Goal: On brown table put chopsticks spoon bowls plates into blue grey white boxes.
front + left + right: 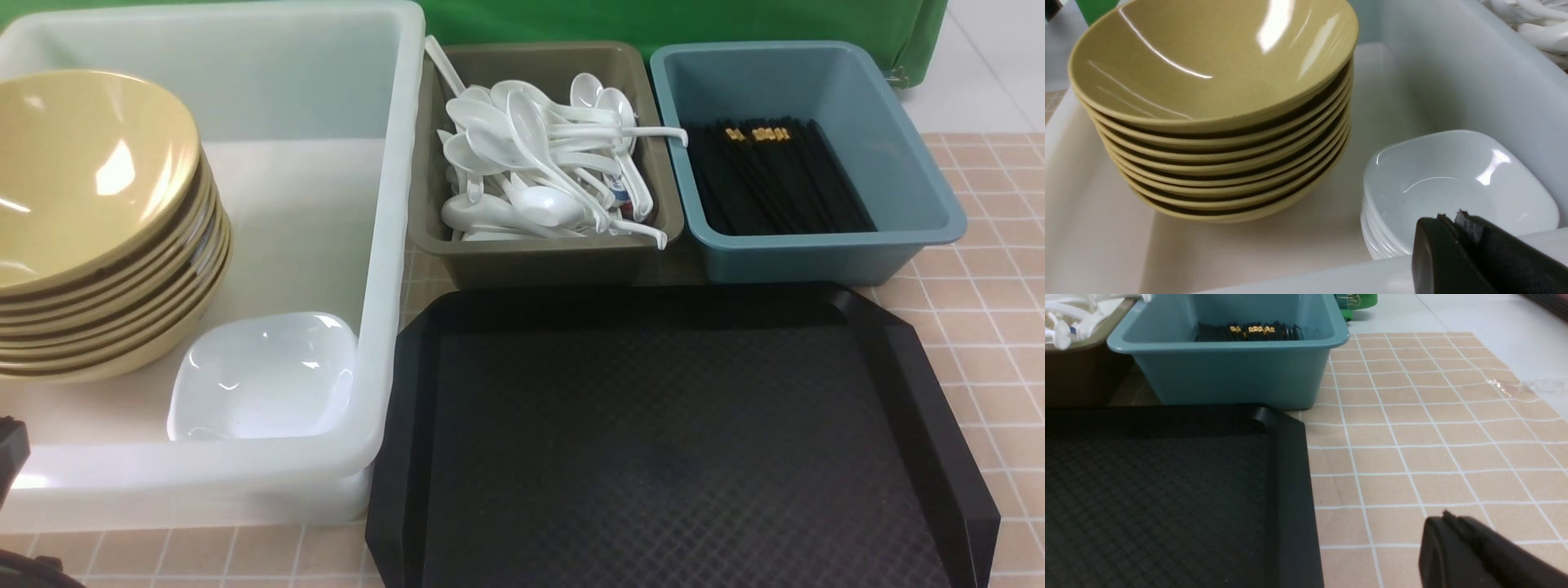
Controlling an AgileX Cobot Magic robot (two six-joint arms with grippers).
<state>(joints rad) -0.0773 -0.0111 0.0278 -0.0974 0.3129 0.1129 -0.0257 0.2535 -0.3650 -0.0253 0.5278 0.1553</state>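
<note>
1. The yellow bowls point(98, 237) sit stacked inside the white box point(392, 245); the small white plates point(265, 376) are stacked just beside them in the same box
2. The spoons point(539, 175) fill the grey box point(547, 257); the chopsticks point(775, 175) lie in the blue box point(816, 253)
3. The black tray point(669, 441) on the brown table point(980, 310) carries nothing
4. The left gripper point(1453, 218) is closed and empty, above the near wall of the white box beside the plates
5. The right gripper point(1447, 516) is closed and empty, above bare table beside the tray
6. Judged step: sorting appears complete; the next move calls only for clearing both arms away, with no item left to pick
</note>
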